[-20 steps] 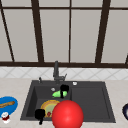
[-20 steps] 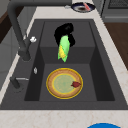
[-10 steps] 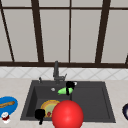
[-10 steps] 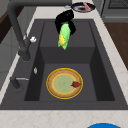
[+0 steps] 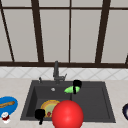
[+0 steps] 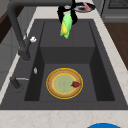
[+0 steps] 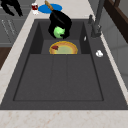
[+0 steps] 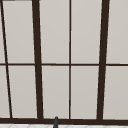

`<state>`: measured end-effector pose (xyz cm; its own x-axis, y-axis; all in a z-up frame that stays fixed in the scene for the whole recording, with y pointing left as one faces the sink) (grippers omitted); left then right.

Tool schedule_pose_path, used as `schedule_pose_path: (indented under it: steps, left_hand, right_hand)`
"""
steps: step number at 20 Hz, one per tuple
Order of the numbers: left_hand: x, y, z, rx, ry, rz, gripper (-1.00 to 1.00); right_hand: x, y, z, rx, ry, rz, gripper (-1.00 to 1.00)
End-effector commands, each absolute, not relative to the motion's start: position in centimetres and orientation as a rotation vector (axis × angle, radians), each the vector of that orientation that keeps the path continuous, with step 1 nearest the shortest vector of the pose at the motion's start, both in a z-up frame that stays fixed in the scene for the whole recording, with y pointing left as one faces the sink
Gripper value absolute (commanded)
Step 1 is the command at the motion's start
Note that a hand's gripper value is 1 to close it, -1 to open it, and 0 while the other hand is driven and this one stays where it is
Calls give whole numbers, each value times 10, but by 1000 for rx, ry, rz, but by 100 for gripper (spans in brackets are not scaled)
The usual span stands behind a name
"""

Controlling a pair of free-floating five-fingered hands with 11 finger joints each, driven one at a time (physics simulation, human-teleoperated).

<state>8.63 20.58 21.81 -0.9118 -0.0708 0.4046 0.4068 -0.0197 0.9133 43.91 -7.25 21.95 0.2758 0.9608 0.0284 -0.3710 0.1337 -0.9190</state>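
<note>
The right hand [image 5: 77,84] curls around a corn cob [image 5: 72,89], holding it above the sink [image 5: 100,110] at the plate's [image 5: 48,106] 2 o'clock. The left side view shows the cob's [image 6: 65,25] yellow kernels. The left hand [image 5: 40,114] hangs at the plate's 8 o'clock, fingers drooping.

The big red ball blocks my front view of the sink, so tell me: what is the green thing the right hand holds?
Observer: An ear of corn. The left side view shows yellow kernels in its green husk, with the right hand curled round its top.
Operator: Is it touching the sink?
Observer: No, it hangs above the floor of the sink, tip down.
Operator: Anything on the plate?
Observer: The plate carries one small red piece near its rim.
</note>
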Motion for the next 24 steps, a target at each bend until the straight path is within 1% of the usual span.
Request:
schedule_pose_path:
  steps: [1,24]
  left_hand:
    - [86,206,218,-351,-1930,-1998,0]
    - [86,206,218,-351,-1930,-1998,0]
  right_hand:
    - [433,-98,226,-964,-758,1088,100]
    - [394,-258,243,-981,-738,1090,100]
